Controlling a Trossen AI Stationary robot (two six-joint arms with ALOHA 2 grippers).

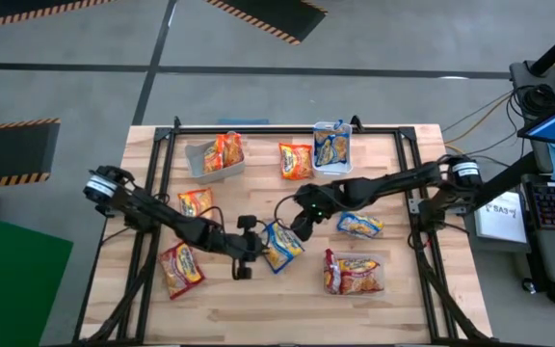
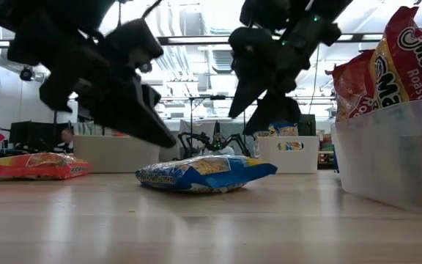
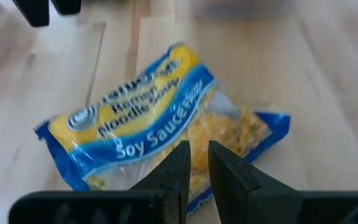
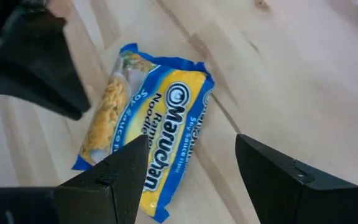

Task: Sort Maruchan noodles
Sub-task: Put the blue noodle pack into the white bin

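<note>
While you count eight crinkly flat packets on the wooden table (image 1: 393,299), the blue-and-yellow Soy Sauce packet (image 1: 281,246) lies mid-table between both grippers: left gripper (image 1: 247,249) fingers nearly closed, empty; right gripper (image 1: 298,229) fingers wide.

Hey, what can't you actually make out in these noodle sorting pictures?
- Low view: the white bin is cut by the right edge.
- Left wrist view: the blue-and-yellow packet is partly hidden behind the left gripper.
- High view: packet lettering is too small to read.
</note>
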